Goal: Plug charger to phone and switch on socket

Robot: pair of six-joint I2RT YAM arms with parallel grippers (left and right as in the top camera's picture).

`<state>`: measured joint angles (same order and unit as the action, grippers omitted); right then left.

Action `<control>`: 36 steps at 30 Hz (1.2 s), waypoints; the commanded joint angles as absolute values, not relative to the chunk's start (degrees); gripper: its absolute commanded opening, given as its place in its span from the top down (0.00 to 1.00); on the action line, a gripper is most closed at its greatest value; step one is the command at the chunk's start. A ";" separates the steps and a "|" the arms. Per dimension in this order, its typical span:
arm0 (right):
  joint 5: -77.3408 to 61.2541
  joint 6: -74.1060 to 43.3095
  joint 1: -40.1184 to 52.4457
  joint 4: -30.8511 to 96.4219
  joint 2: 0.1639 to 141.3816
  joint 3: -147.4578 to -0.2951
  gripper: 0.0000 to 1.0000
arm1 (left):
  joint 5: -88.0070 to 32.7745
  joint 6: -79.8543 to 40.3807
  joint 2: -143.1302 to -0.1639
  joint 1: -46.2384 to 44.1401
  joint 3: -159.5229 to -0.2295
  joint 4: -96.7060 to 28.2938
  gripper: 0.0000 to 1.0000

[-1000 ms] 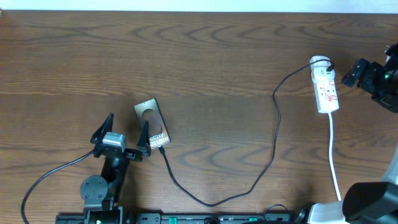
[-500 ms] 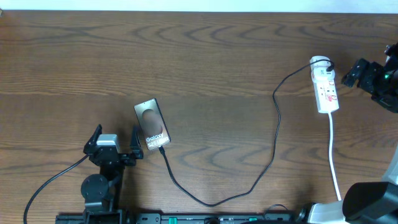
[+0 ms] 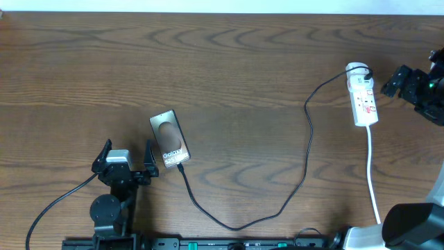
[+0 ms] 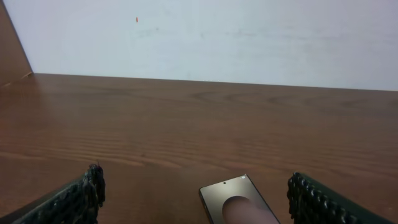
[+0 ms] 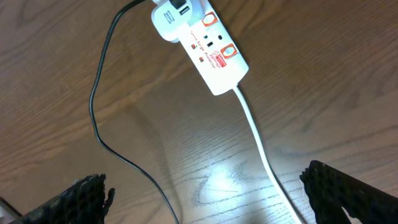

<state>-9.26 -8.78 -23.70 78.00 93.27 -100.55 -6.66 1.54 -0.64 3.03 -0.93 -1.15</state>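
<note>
1. Two grippers show, both with jaws spread wide and nothing between them.
2. Left gripper [image 3: 127,147] hovers near the front edge of the worktop [image 3: 229,62], just left of the phone [image 3: 169,139]; its right finger [image 3: 150,154] is well above the table, not touching the phone.
3. Phone lies flat, screen up, slightly angled, in the left-centre of the worktop.
4. Charger [image 3: 305,160], a thin black cable, runs from the phone's near short edge, loops toward the front, then rises to the socket [image 3: 363,97]. Its tip meets the phone's edge; whether it is fully seated is too small to tell.
5. Socket lies at the far right, a white adapter [image 5: 174,18] plugged in at its far end, its white cord [image 3: 372,173] trailing to the front edge.
6. Right gripper [image 5: 214,196] hovers just right of the socket, apart from it.
7. Switch position on the socket cannot be read.
</note>
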 commanded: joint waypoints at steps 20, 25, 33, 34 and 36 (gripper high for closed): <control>-9.37 -9.37 -23.92 77.93 92.95 -101.19 0.01 | -6.37 2.11 -0.34 3.36 -0.25 -3.62 0.07; -8.43 -9.17 -23.92 76.44 92.71 -101.19 0.01 | -6.37 2.11 -0.34 3.36 -0.25 -3.62 0.07; -8.51 -12.03 -22.02 67.26 88.14 -98.04 0.01 | -6.37 2.11 -0.34 3.36 -0.25 -3.62 0.07; -8.51 -12.03 -21.23 64.82 86.72 -96.42 0.01 | -6.37 2.11 -0.34 3.36 -0.25 -3.62 0.07; -8.51 -12.03 -19.40 59.27 83.42 -92.16 0.01 | -6.37 2.11 -0.34 3.36 -0.25 -3.62 0.07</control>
<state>-8.60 -10.57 -21.76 62.08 88.25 -95.83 -6.37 1.56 -0.64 3.03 -0.95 -1.23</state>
